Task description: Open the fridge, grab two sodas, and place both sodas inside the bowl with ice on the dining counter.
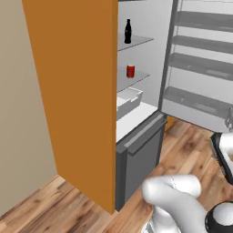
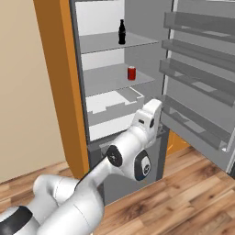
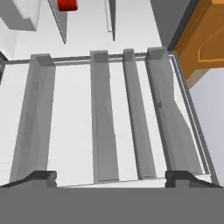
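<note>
The fridge stands open. Inside, the bottle sits on an upper shelf and the can one shelf lower, both beyond the claw, whose fingers are spread apart, gripping nothing.

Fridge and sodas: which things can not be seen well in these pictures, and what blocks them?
- Red can: hand view, cut off by the top edge.
- Can and black bottle: base views, too small to read any label.
- Fridge left interior: left base view, hidden behind the orange casing.
- Claw: hand view, open, with just the fingertips visible above the bottom edge.
</note>
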Tool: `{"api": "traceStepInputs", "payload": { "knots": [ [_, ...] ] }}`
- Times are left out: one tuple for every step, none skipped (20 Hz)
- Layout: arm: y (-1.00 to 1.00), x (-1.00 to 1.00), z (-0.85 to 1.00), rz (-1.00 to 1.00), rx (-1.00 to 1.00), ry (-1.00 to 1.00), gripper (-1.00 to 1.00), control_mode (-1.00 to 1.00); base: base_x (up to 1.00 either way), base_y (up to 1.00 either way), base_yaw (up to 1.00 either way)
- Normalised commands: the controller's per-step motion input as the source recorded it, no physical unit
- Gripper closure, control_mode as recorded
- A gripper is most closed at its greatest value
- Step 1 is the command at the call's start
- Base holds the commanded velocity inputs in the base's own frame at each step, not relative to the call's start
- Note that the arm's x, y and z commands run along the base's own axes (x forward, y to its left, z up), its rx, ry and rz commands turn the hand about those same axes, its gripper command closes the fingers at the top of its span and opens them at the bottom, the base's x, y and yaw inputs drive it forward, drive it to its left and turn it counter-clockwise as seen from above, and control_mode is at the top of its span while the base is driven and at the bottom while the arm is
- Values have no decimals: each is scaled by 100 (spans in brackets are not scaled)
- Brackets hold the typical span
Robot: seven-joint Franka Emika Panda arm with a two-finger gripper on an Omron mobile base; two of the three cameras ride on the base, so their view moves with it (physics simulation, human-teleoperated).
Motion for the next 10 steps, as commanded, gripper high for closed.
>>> {"api": "traceStepInputs", "payload": {
  "knots": [
    [100,0,31,5,17,6,-100,-100,0,0,0],
    [100,0,34,5,18,6,-100,-100,0,0,0],
    [100,0,39,4,19,6,-100,-100,0,0,0],
    [100,0,36,4,18,6,-100,-100,0,0,0],
    [100,0,48,4,21,9,-100,-100,0,0,0],
    [100,3,50,3,24,9,-100,-100,0,0,0],
    [100,5,50,1,25,10,-100,-100,0,0,0],
    [100,5,50,0,26,10,-100,-100,0,0,0],
    [100,3,46,0,28,10,-100,-100,0,0,0],
    [95,0,44,0,34,12,-100,-100,0,0,0]
  ]
}}
